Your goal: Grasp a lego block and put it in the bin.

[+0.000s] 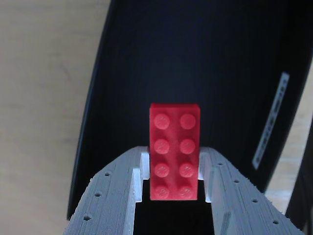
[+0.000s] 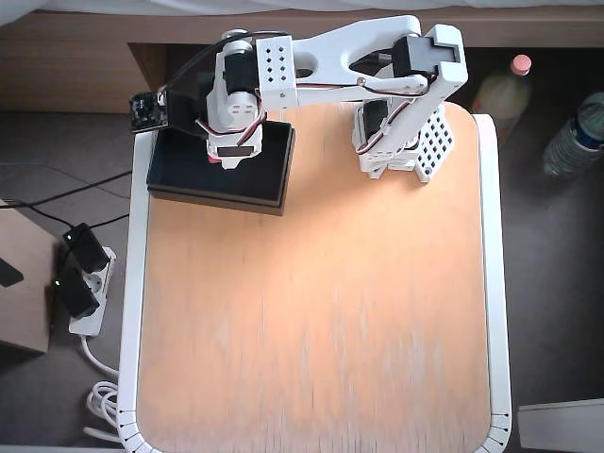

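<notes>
The small rectangular plastic lego brick (image 1: 174, 152) is bright red with two rows of round studs, and the shallow rectangular bin (image 2: 219, 175) is plain black with a dark inside. The ridged plastic gripper (image 1: 174, 188) looks pale grey-white with little dots of holes, sitting over a light orange wood-grain tabletop (image 2: 321, 311) with a white rim.

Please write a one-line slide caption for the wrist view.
Gripper holds the red lego block above the black bin.

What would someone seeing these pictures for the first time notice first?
The bright red lego block stands out in the wrist view, clamped between the pale fingers of the gripper above the bin. In the overhead view, the white arm reaches over the bin at the table's top-left corner.
</notes>
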Controlling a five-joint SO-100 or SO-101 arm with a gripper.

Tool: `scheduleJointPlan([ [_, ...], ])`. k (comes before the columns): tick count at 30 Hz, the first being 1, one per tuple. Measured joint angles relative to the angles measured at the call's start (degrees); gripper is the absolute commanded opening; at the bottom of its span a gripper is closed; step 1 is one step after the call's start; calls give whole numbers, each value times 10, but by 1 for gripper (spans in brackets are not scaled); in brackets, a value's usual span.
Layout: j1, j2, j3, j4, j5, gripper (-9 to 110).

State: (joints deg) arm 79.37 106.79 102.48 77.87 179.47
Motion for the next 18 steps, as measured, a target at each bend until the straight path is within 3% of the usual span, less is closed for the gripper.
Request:
scheduleJointPlan([
  [12,5,0,39,-58,0,1],
  [18,7,0,40,-62,0,10],
])
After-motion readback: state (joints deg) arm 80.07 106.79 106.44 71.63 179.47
